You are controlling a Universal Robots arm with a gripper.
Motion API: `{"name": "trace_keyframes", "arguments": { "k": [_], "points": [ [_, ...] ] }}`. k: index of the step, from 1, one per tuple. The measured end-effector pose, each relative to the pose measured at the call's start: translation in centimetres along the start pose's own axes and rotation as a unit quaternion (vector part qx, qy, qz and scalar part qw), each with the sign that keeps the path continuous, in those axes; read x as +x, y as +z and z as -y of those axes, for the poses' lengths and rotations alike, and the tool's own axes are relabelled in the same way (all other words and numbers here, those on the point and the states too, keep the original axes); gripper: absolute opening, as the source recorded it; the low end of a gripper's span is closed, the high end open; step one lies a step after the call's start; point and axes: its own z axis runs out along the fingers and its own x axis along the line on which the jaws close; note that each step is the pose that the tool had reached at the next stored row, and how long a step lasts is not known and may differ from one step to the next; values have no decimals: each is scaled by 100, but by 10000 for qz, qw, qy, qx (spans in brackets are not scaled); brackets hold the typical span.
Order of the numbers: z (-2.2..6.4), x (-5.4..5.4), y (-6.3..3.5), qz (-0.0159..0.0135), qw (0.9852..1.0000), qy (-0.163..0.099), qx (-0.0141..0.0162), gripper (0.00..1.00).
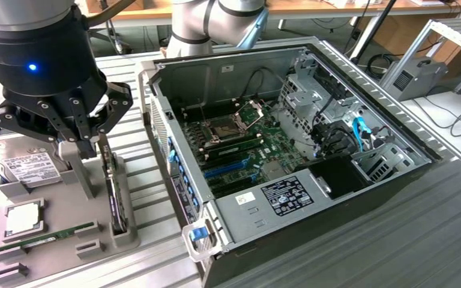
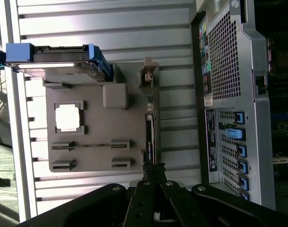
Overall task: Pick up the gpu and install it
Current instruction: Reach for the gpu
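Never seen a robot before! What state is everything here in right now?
computer case: on its side, panel off, open.
CPU socket: retention frame flipped up.
gpu: standing on edge in the gray holder, not installed.
gripper: at one end of the gpu.
processor: flat in a recess of the gray holder.
memory stick: on edge in its slots.
hard drive: propped in the gray holder.

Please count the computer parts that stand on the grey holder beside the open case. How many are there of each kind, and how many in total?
Silver hard drive with a white label: 1
Square silver processor chip: 1
Narrow green memory stick: 1
Slim black gpu card, standing edge-on: 1
Total: 4
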Motion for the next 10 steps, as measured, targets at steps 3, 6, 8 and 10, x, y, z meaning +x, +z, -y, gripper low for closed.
{"name": "trace_keyframes", "arguments": {
  "k": [3,6,8,10],
  "points": [
    [9,-1,0,0,10000,0,0,11],
    [16,-1,-1,0,10000,0,0,11],
    [22,-2,-1,0,10000,0,0,11],
    [29,-2,-1,0,10000,0,0,11]
  ]
}}
